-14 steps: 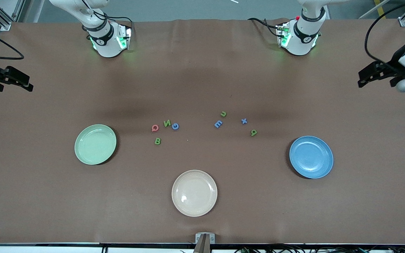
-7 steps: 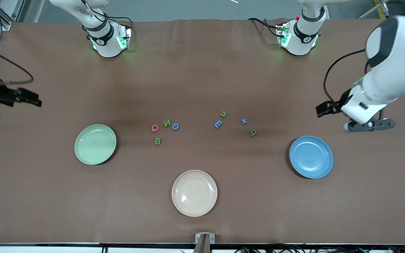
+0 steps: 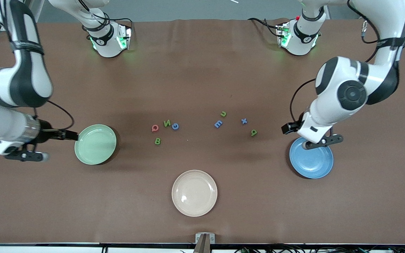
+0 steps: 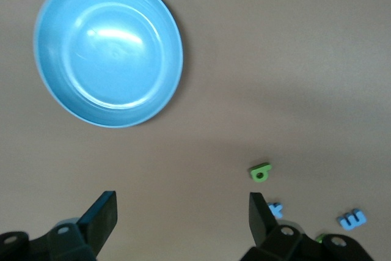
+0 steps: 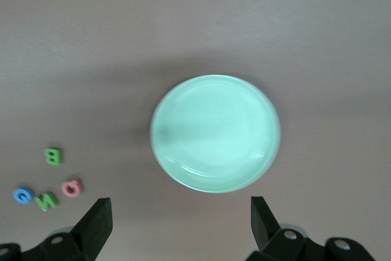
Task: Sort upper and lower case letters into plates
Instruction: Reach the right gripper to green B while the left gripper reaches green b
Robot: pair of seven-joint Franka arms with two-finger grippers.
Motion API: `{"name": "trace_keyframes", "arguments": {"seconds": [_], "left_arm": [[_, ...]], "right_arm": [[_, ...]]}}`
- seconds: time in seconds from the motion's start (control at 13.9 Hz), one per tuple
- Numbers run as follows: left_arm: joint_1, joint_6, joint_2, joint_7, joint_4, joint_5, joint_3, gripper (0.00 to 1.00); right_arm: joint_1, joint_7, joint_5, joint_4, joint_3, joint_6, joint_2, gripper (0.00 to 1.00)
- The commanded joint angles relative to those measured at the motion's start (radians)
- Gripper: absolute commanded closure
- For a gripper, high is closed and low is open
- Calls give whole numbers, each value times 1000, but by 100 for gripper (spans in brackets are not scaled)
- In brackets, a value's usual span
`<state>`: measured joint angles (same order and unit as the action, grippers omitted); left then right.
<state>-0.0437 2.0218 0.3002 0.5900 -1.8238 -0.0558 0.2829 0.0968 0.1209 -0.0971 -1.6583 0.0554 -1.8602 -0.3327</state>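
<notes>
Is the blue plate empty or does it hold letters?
Empty. The blue plate shows only its bare inside, and all the letters lie on the table.

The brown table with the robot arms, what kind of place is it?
Probably a robot lab. Two arms are bolted to the cloth-covered table, metal frame posts stand at its corners, and cables run along its edge.

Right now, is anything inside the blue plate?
No letters lie in the blue plate; the left wrist view shows it whole and bare. In the front view the left gripper, open, hangs over its rim, hiding a small part.
</notes>
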Motion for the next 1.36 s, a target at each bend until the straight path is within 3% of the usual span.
{"name": "trace_keyframes", "arguments": {"seconds": [0.0, 0.22, 0.5, 0.79, 0.93, 1.29], "left_arm": [[-15, 67, 72, 92, 1, -18, -1, 14], [-68, 136, 128, 206, -6, -21, -4, 16], [-116, 276, 162, 339, -78, -25, -4, 19], [-133, 435, 157, 422, -198, -25, -4, 22], [-151, 504, 175, 509, -216, -27, -4, 22], [-179, 525, 227, 622, -212, -107, -8, 27]], "right_arm": [[90, 148, -21, -162, 4, -187, 20, 0], [216, 324, -21, -257, 4, -426, -43, 0], [309, 426, -21, -258, 4, -551, -144, 6], [366, 497, -21, -248, 6, -637, -227, 12], [394, 528, -21, -247, 6, -662, -252, 15], [437, 554, -21, -239, 6, -651, -263, 25]]}}
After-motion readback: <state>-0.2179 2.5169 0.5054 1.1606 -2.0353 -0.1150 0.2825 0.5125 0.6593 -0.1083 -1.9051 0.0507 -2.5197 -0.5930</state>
